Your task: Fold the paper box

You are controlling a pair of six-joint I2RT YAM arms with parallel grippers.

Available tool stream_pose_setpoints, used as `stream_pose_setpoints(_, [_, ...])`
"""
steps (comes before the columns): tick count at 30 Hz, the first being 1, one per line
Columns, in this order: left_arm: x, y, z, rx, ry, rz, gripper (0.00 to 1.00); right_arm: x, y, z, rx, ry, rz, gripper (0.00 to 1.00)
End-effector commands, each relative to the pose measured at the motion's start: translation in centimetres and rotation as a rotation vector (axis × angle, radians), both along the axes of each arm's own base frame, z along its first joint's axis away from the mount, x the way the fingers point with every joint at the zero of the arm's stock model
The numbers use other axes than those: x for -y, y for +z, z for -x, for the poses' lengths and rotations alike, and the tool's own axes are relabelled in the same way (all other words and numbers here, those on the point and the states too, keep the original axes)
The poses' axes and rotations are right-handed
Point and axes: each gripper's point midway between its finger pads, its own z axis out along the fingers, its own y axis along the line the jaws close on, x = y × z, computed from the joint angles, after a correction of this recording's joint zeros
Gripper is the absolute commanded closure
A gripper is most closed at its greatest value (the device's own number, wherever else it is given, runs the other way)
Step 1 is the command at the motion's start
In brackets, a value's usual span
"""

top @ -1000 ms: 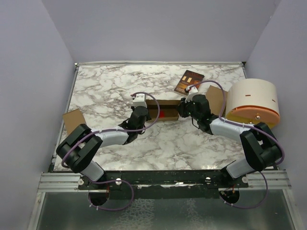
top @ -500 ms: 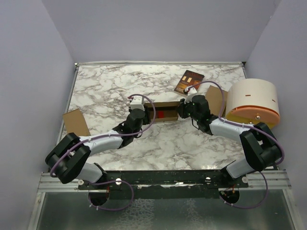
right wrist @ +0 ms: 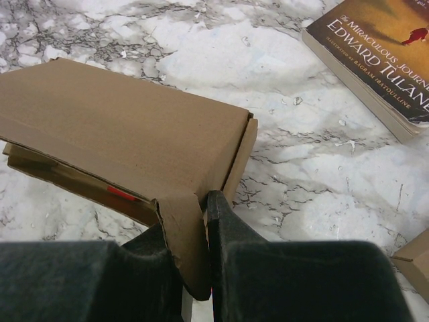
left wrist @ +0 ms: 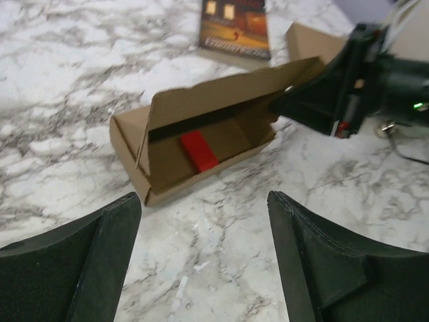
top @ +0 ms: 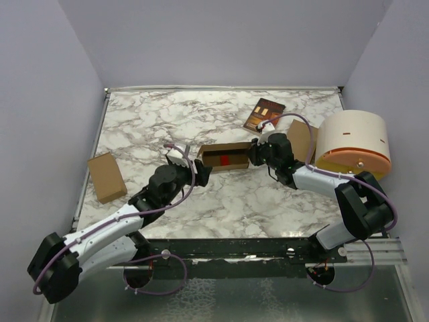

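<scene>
since the earlier frame the left arm has been drawn back from the left end of the paper box [top: 224, 156] toward the near left corner, and the left gripper [left wrist: 202, 198] has been opened. its two fingers are now seen wide apart, with nothing between them, and they are kept near the box but clear of it.

the box is lying on the marble table [top: 134, 121], about in the middle, between the two grippers. its lid is seen half raised, so that the inside is shown to the near side, and a red piece [left wrist: 198, 149] is seen on the bottom of it.

the right gripper [right wrist: 191, 225] is closed on a cardboard flap at the right end of the box; the flap is pinched between both fingers.

a dark printed booklet [top: 263, 114] is placed behind the box, apart from it. a round white drum [top: 353, 141] with an orange band is found at the right edge. a small cardboard box [top: 106, 176] is lying at the left edge, well apart from the rest.
</scene>
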Motion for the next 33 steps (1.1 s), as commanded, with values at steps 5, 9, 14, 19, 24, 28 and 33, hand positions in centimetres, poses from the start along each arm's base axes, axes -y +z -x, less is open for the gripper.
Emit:
stream_pose_setpoints(5, [0.9, 7.2, -1.3, 0.027, -0.155, 0.065, 0.27, -0.1, -0.6, 0.4, -0.007, 0.019, 0.027, 0.89])
stream_pose_setpoints(9, [0.3, 8.1, -4.8, -0.028, -0.196, 0.175, 0.45, -0.1, -0.5, 0.4, -0.002, 0.022, 0.026, 0.89])
stream_pose_setpoints(14, [1.9, 7.1, -8.3, -0.102, -0.26, 0.184, 0.55, -0.1, -0.6, 0.4, 0.0, 0.028, 0.03, 0.88])
stream_pose_setpoints(19, [4.2, 4.6, -9.8, -0.201, -0.367, 0.185, 0.62, -0.2, -0.5, 0.5, 0.003, 0.035, 0.031, 0.87])
stream_pose_setpoints(24, [5.0, 1.8, -9.7, -0.287, -0.416, 0.183, 0.66, -0.1, -0.4, 0.5, 0.014, 0.048, 0.045, 0.83])
stream_pose_setpoints(28, [5.0, -0.2, -9.2, -0.338, -0.424, 0.177, 0.67, -0.1, -0.7, 0.8, 0.006, 0.068, 0.062, 0.8])
stream_pose_setpoints(33, [4.9, -2.9, -8.5, -0.405, -0.417, 0.173, 0.67, 0.3, -0.1, 1.0, 0.034, 0.088, 0.102, 0.78])
